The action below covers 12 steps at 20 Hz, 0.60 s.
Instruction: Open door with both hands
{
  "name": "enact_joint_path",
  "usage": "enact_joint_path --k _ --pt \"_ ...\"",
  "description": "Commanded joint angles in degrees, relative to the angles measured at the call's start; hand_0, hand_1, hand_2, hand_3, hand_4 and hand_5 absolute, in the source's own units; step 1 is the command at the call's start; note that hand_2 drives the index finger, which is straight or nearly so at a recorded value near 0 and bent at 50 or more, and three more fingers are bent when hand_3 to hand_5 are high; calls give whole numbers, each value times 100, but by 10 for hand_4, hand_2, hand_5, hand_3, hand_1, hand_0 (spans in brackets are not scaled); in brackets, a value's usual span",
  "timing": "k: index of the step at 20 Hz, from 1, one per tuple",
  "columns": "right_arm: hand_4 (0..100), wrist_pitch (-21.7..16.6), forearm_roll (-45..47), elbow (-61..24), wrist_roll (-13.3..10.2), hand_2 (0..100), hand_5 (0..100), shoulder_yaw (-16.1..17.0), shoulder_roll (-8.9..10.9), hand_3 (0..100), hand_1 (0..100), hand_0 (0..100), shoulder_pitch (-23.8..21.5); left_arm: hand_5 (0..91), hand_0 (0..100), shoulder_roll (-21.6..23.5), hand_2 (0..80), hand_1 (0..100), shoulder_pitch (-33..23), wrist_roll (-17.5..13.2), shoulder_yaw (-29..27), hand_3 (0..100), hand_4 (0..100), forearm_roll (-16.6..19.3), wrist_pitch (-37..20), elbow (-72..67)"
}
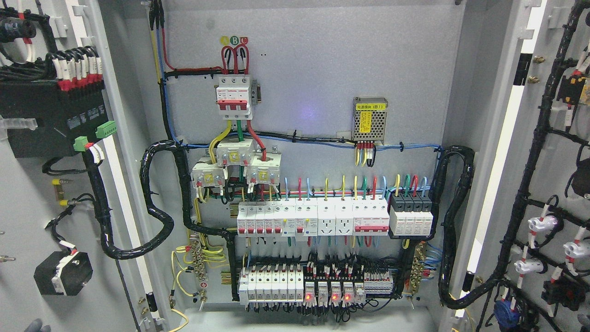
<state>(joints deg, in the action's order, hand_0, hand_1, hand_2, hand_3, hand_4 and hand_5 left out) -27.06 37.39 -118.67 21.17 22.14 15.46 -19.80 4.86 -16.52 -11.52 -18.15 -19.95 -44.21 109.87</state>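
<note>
We recorded both cabinet doors swung wide: the left door (pixel 27 207) at the picture's left edge, carrying a black module (pixel 50 115) and corrugated cable loom (pixel 152 203), and the right door (pixel 553 184) at the right edge, its inner face hung with black wiring harness (pixel 530 184). Between them we saw the back panel (pixel 313 69) with a red-and-white main breaker (pixel 234 94), a small power supply (pixel 369 119) and rows of breakers (pixel 313 221). We logged a grey fingertip (pixel 37 326) at the lower left corner, touching nothing visible; whether that hand was open we could not tell.
</note>
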Motion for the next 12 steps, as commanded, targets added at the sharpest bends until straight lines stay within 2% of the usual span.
enact_joint_path --k 1,4,12 --pt "0 -1 -4 19 -7 0 0 335 -368 0 142 57 -6 0 120 524 0 556 17 10 -751 0 0 -246 -4640 -598" --pt "0 -1 -4 54 -7 0 0 353 -404 0 142 57 -6 0 120 525 0 556 210 1 -742 0 0 -229 -4535 -975" --pt "0 7 -4 133 -7 0 0 607 -737 0 142 57 3 0 120 612 0 556 482 1 -927 0 0 -193 -3833 -1266"
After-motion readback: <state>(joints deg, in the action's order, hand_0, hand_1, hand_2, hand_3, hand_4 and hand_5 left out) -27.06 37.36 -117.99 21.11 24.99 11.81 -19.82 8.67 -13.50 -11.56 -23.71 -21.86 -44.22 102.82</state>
